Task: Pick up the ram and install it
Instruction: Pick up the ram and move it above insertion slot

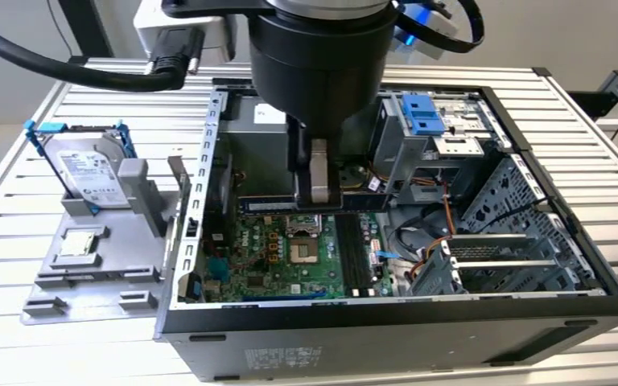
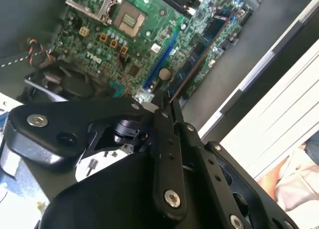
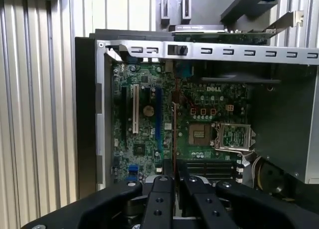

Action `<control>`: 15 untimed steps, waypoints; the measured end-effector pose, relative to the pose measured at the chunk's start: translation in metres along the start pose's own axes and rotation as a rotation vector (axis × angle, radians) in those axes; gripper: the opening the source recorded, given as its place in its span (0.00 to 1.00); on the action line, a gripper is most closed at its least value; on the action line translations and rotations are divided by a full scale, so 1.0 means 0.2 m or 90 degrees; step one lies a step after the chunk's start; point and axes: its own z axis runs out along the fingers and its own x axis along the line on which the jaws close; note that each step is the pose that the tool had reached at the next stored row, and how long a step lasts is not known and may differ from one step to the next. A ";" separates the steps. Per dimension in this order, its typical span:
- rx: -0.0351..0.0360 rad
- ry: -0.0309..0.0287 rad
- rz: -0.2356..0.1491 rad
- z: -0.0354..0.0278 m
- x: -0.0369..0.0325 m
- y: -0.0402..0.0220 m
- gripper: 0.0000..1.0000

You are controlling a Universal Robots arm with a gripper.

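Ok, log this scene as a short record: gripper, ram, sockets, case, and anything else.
gripper: shut on the ram
ram: held edge-on over the motherboard, not seated
sockets: appear empty, run crosswise to the ram
case: open on top
hard drive: outside the case, on the exterior view's left

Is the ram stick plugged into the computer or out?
Out. The gripper has its jaws shut on the ram, holding it above the motherboard, not in the black sockets.
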 end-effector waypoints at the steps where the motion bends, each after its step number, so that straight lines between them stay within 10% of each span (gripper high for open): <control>1: 0.0000 0.0000 0.000 0.001 0.000 -0.017 0.00; 15: 0.0000 0.0001 0.002 0.008 0.001 -0.227 0.00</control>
